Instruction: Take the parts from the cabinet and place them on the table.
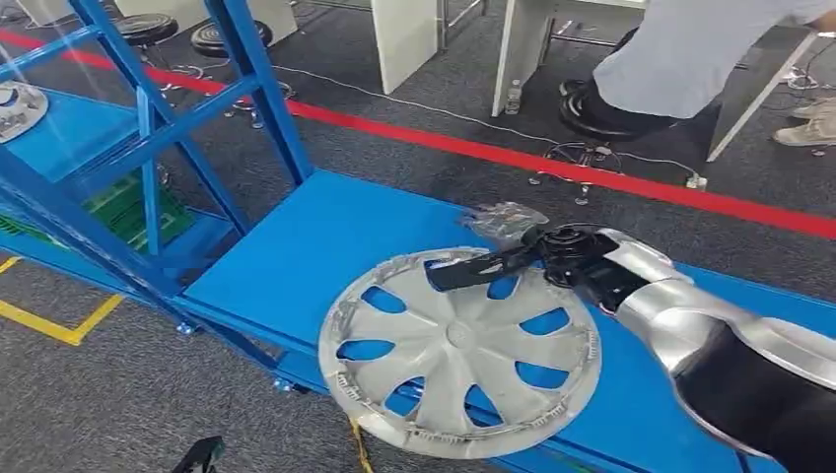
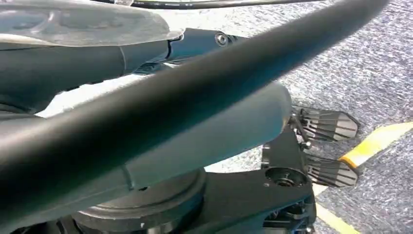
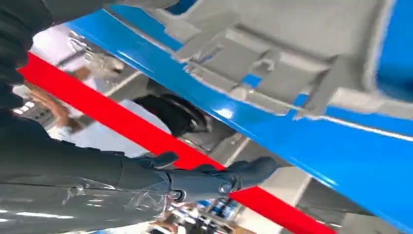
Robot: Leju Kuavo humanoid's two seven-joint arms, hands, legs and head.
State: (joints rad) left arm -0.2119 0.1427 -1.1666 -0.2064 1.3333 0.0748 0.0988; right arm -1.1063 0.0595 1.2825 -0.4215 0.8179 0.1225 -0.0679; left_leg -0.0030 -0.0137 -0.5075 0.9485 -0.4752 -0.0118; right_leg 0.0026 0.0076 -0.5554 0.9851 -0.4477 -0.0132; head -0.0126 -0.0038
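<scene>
Reaching in from the right: right hand (image 1: 537,258) stretching dark fingers (image 1: 473,269) across the far rim of the grey wheel cover (image 1: 458,350), lying along it rather than plainly curling around it. Not showing, from the right wrist view, any firm clasp: one finger (image 3: 219,181) pointing out straight, apart from the cover's ribbed edge (image 3: 272,73). Leaving it impossible to tell whether holding or merely touching. Hanging low toward the carpet, left hand (image 2: 146,48), with its own clasp also unclear.

Resting flat on the blue table (image 1: 296,246), back side up, spokes radiating from the hub; near edge seeming to be jutting past the table's front lip. Being round, offering no long axis; pointing its clipped back upward, toward the head camera.

Judging the step: setting down, close to finishing for this part. Calling next for lifting the fingers clear without dragging the cover further off the lip, perhaps nudging it inward first, then turning back to the blue cabinet (image 1: 148,148), where another cover (image 1: 15,108) is sitting on a shelf.
</scene>
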